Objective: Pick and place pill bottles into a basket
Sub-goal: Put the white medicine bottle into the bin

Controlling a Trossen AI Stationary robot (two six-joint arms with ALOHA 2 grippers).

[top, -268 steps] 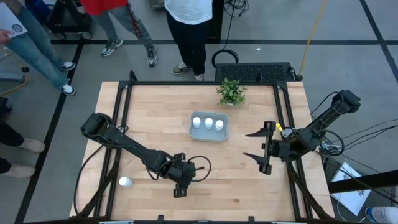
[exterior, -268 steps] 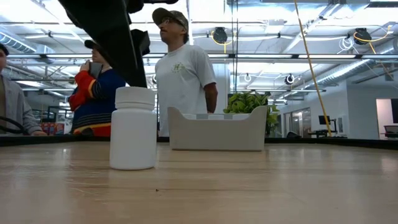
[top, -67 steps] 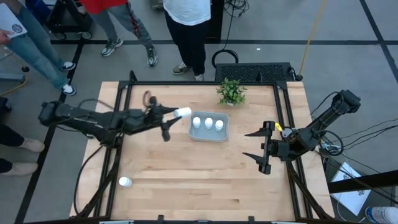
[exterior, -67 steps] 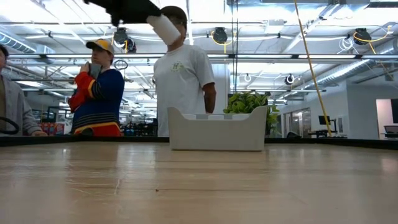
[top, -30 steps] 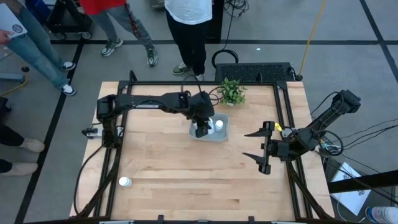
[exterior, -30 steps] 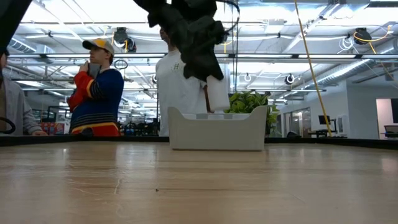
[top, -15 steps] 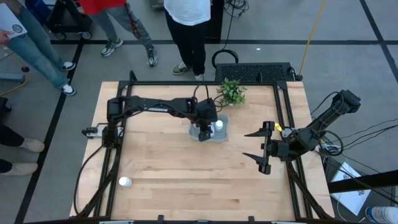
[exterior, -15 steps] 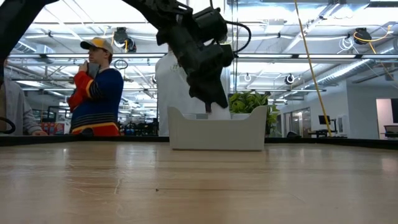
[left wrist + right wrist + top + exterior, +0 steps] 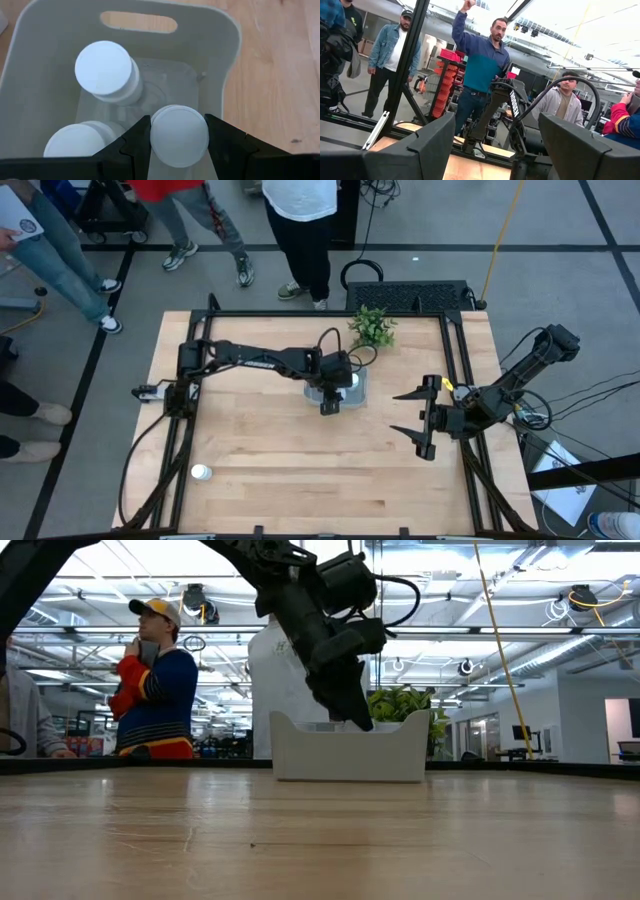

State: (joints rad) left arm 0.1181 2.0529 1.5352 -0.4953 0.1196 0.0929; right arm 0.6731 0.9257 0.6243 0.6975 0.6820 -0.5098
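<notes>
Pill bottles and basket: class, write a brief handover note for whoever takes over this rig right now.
Left claw: down inside the basket, shut on a pill bottle, not yet released.
Right claw: open, waiting above the table's right side, away from the basket.
Done: at least two other bottles stand in the basket beside the held one.
Left: release this bottle, then fetch the last bottle standing near the table's front-left corner.

The worktop point(image 9: 300, 450) is pale, smooth-grained wood. The basket point(image 9: 220, 65) is opaque matt plastic. The pill bottles point(image 9: 104, 70) have smooth white plastic caps.
</notes>
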